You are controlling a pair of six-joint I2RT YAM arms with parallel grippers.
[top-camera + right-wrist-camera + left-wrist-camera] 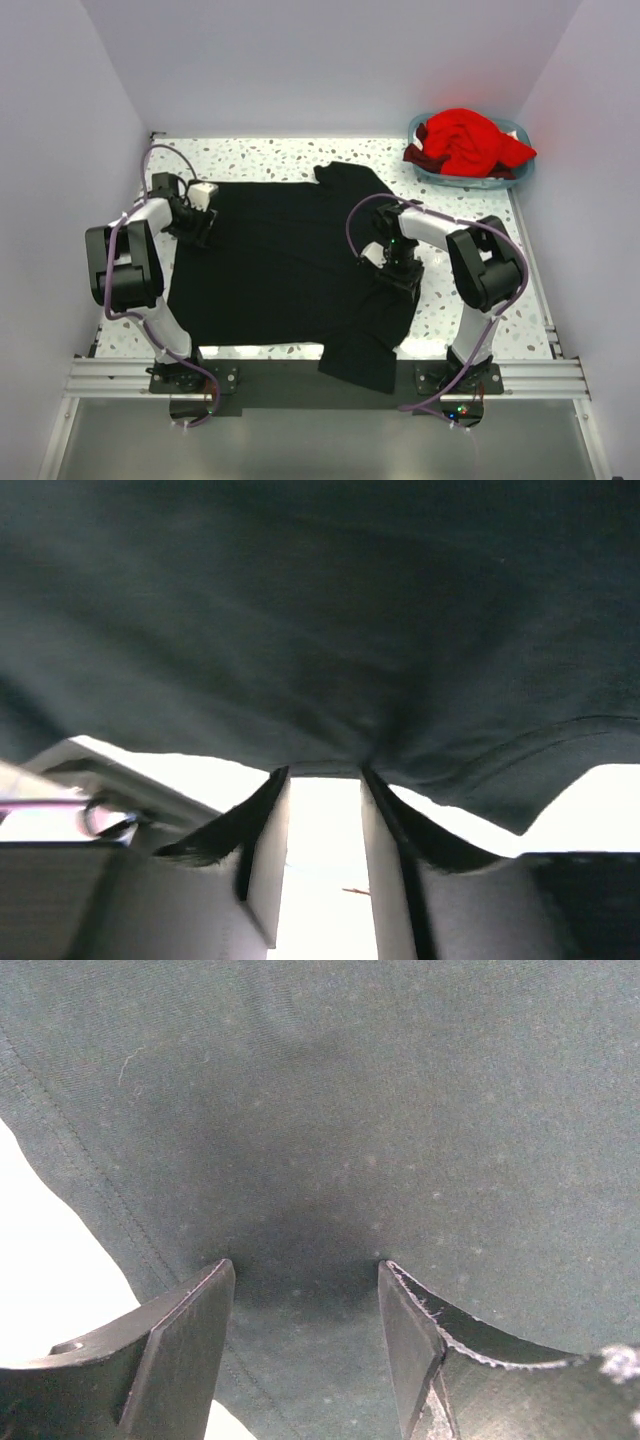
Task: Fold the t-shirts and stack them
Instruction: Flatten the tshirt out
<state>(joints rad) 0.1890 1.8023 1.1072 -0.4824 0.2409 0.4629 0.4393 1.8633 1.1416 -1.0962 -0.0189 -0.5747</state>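
Black shirt (280,260) is being kept spread flat on surface (270,155), near sleeve being let hang over front edge. Right end effector (325,772) is being set at shirt's right side, fingers narrowly apart, cloth puckered at tips; grip cannot be told. Left end effector (305,1272) is being held spread over left hem, nothing pinched, likely being readied for fold. Red shirt (465,140) is being left heaped in basket (500,180), far right, lower part being hidden by rim.

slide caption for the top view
Black t-shirt spread on the speckled table, red t-shirt heaped in the blue basket far right
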